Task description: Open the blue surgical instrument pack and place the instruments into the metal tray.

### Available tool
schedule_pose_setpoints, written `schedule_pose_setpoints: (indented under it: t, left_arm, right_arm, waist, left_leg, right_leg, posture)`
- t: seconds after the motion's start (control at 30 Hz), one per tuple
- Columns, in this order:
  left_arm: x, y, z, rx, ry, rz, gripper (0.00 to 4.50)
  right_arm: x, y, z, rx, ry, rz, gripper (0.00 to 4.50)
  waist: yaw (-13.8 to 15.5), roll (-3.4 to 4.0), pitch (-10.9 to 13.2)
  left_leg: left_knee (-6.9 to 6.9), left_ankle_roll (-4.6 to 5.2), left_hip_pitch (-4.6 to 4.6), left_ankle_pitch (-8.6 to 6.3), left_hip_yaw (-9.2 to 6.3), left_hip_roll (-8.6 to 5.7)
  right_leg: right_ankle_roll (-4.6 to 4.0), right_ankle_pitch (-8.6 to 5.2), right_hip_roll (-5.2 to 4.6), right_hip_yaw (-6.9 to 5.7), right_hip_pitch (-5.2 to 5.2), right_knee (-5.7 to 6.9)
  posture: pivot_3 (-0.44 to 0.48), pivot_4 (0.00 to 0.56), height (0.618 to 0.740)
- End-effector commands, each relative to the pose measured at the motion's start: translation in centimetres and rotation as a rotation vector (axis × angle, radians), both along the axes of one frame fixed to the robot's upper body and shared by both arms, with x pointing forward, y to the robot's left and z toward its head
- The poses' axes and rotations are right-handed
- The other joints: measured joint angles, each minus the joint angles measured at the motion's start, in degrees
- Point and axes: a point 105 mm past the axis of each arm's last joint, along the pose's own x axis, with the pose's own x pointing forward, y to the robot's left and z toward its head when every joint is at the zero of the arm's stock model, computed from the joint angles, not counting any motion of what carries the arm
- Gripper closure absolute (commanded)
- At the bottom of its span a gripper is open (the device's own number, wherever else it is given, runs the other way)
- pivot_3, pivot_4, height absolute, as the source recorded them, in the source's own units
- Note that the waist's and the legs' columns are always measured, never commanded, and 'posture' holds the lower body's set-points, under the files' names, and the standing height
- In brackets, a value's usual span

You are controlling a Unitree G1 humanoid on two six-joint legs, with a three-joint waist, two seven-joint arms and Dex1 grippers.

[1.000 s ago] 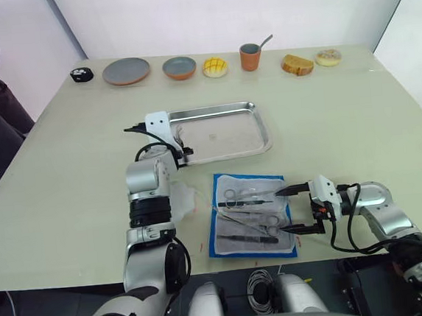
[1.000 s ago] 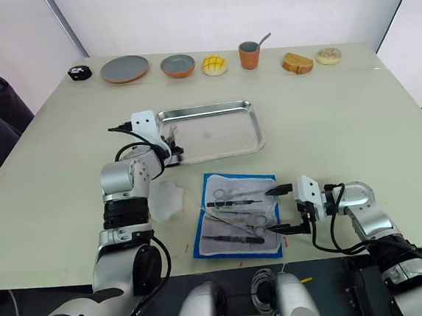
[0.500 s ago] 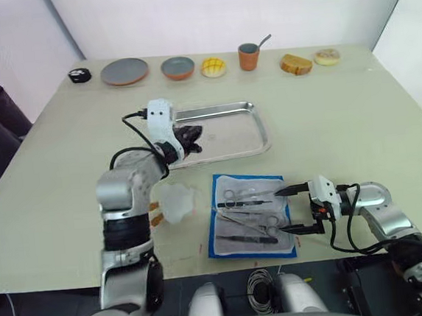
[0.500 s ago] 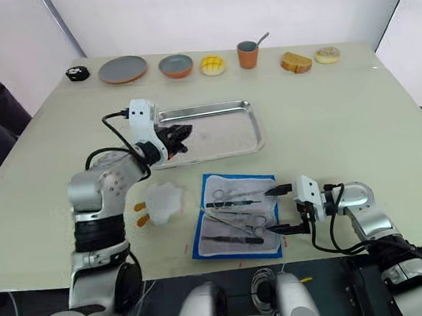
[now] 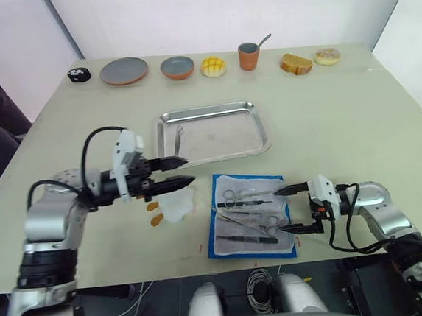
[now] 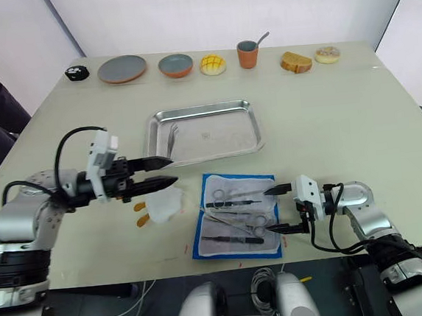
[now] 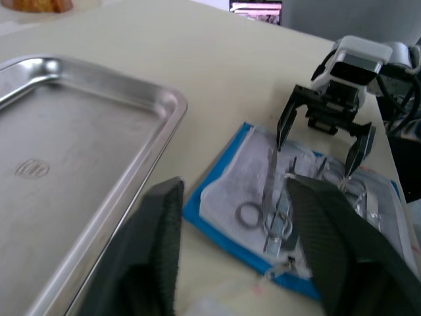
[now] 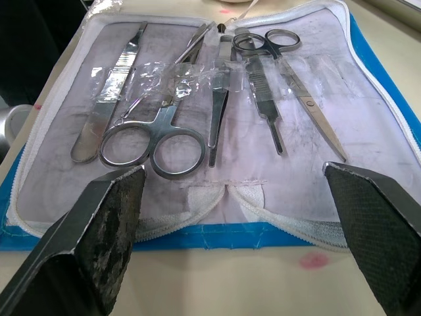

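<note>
On the counter (image 5: 355, 116), near its front edge, the blue surgical instrument pack (image 5: 249, 214) lies spread open, its whitish inner face up and its long axis running from the near edge toward the metal tray (image 5: 212, 133) just beyond it. The instruments (image 8: 197, 99) lie side by side on that face under strips of clear film that blur their outlines: ring-handled scissors, a second ringed pair, tweezers and slim straight tools, long axes roughly parallel across the pack. No printed text can be made out on the pack. The tray's floor carries a small stamped mark, too faint to read, and one slim silver tool (image 6: 173, 134) lies near its left end.

The right gripper (image 5: 291, 210) sits at the pack's right edge, fingers (image 8: 105, 224) spread wide and empty, spaced along the pack's long side. The left gripper (image 6: 164, 171) hovers left of the pack and in front of the tray, pointing right, fingers (image 7: 154, 237) apart and holding nothing. Below it a crumpled whitish piece (image 6: 163, 204) hides part of something with orange bits; what it is cannot be told.
</note>
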Motion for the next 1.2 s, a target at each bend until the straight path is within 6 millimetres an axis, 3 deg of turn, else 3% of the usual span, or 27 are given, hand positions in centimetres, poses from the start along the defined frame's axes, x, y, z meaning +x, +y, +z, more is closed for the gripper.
schedule_pose_setpoints:
  t: [0.03,0.2,0.33,0.47,0.73,0.83,0.87,0.93,1.2]
  left_arm:
    - [-1.1,1.8,1.4,0.012,-0.028,-0.035,0.04]
    - [-2.3,2.9,1.5,0.058,-0.007,-0.077,0.04]
    - [-2.5,2.7,1.6,0.088,-0.013,-0.119,0.04]
    - [-2.5,0.9,1.6,0.100,-0.019,-0.179,0.04]
    - [-0.7,-2.4,-1.0,0.208,-0.078,-0.227,0.04]
    - [-0.2,-4.1,-2.3,0.221,-0.061,-0.259,0.79]
    - [0.2,-4.5,-2.6,0.233,-0.064,-0.260,0.79]
    - [0.9,-5.3,-3.1,0.247,-0.091,-0.259,1.54]
    - [2.7,-9.2,-5.0,0.299,-0.116,-0.272,1.54]
  right_arm:
    - [-1.2,-1.5,-4.2,-0.123,0.162,-0.062,0.00]
    - [-0.9,-1.8,-4.0,-0.124,0.162,-0.064,0.00]
    - [-0.7,-2.0,-3.9,-0.127,0.160,-0.066,0.00]
    - [-0.5,-2.0,-3.8,-0.127,0.155,-0.065,0.00]
    - [-0.3,-1.9,-3.6,-0.121,0.150,-0.070,0.00]
    - [-0.2,-1.8,-3.6,-0.119,0.148,-0.077,0.00]
    - [-0.2,-1.7,-3.6,-0.118,0.148,-0.079,0.00]
    - [-0.2,-1.7,-3.6,-0.117,0.148,-0.080,0.00]
    - [-0.2,-1.6,-3.7,-0.111,0.147,-0.091,0.00]
  waist:
    - [0.02,-0.03,0.02]
    - [0.10,-0.05,0.04]
    - [0.14,-0.05,0.05]
    - [0.23,-0.05,0.05]
    - [0.33,-0.04,0.06]
    - [0.56,-0.06,0.06]
    - [0.62,-0.07,0.05]
    - [0.82,-0.09,0.04]
    - [0.70,-0.14,0.01]
  left_leg:
    - [0.00,0.00,-0.01,0.00,0.00,0.00]
    - [0.00,0.00,-0.02,0.00,0.02,0.00]
    - [0.00,0.00,-0.02,0.00,0.02,0.00]
    - [0.01,0.01,-0.03,0.00,0.04,-0.01]
    - [0.02,0.01,-0.03,0.00,0.12,-0.08]
    - [0.03,0.02,-0.04,0.00,0.11,-0.07]
    - [0.06,0.02,-0.04,0.01,0.12,-0.08]
    - [0.08,0.02,-0.03,0.00,0.14,-0.10]
    - [0.10,0.03,-0.01,0.00,0.12,-0.10]
  right_leg:
    - [0.00,0.00,-0.01,-0.01,0.00,-0.01]
    - [0.01,0.00,0.00,-0.03,-0.03,-0.01]
    - [0.01,0.00,0.00,-0.09,-0.04,-0.01]
    - [0.01,0.00,0.00,-0.22,-0.04,-0.01]
    - [0.02,0.01,0.46,-0.02,-0.04,0.00]
    - [0.02,0.01,0.50,0.05,-0.05,0.00]
    - [0.03,0.01,0.51,0.04,-0.04,-0.01]
    - [0.03,0.01,0.52,0.05,-0.03,0.00]
    - [0.19,0.10,0.61,0.11,-0.01,0.02]
  posture:
    - [0.000,0.150,0.740]
    - [0.000,0.150,0.740]
    - [0.000,0.150,0.740]
    - [0.000,0.150,0.740]
    - [0.000,0.150,0.740]
    - [0.000,0.150,0.740]
    - [0.000,0.150,0.740]
    - [0.000,0.150,0.740]
    - [0.000,0.150,0.740]
